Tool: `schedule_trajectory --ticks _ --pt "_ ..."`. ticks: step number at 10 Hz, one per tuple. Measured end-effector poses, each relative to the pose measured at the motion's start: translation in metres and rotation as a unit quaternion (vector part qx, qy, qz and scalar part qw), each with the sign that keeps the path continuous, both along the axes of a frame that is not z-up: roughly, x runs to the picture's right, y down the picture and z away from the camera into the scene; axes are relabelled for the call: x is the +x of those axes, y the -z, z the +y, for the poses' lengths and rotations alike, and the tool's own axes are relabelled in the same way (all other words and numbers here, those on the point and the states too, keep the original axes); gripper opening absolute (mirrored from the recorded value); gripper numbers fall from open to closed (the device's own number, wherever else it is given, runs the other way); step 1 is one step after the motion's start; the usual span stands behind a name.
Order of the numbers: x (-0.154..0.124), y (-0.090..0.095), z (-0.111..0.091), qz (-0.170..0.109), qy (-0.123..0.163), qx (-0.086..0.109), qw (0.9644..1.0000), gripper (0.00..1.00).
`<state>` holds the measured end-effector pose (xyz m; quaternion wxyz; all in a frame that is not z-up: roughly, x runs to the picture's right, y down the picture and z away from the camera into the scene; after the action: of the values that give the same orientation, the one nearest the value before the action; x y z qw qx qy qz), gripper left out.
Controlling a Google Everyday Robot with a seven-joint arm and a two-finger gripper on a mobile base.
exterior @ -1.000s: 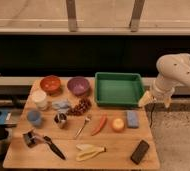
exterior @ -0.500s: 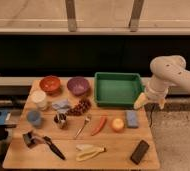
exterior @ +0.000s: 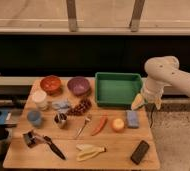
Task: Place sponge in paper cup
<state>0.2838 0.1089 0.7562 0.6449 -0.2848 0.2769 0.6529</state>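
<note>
- One blue sponge (exterior: pixel 132 119) lies flat on the table (exterior: pixel 113 159), near the right edge. It is just beside a round orange fruit (exterior: pixel 118 124) and just in front of the green tray (exterior: pixel 117 89).
- The hand (exterior: pixel 138 102) hangs just above and behind the sponge, by the front right corner of the tray. It holds nothing that I can see. It is open.
- A second ago the hand was a bit higher and more to the right. It has come down and to the left, closer to the sponge. The white arm (exterior: pixel 163 75) swung in with it.
- I think the robot is getting ready to grab the sponge. The sponge is not picked up yet, so most of the job is still to do.
- The white paper cup (exterior: pixel 39 99) stands upright on the left side, well apart from the sponge. The hand will have to carry the sponge across many things to get there.
- Between them sit a red pepper (exterior: pixel 100 125), some grapes (exterior: pixel 80 106), a purple bowl (exterior: pixel 78 85), a red bowl (exterior: pixel 51 84), a little metal cup (exterior: pixel 61 120) and a blue cup (exterior: pixel 34 117).
- Near the front edge lie a banana (exterior: pixel 89 151) and a black tool (exterior: pixel 43 141).
- The table is light wood. Behind it is a dark wall (exterior: pixel 88 55) with a pale ledge on top. Grey floor (exterior: pixel 178 135) shows on the right.
</note>
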Motion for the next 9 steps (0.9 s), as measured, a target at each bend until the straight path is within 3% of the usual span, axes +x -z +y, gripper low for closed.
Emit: schedule_trajectory --ticks 9 --pt "-0.017 -0.042 0.051 0.006 0.011 -0.060 0.9981 0.80"
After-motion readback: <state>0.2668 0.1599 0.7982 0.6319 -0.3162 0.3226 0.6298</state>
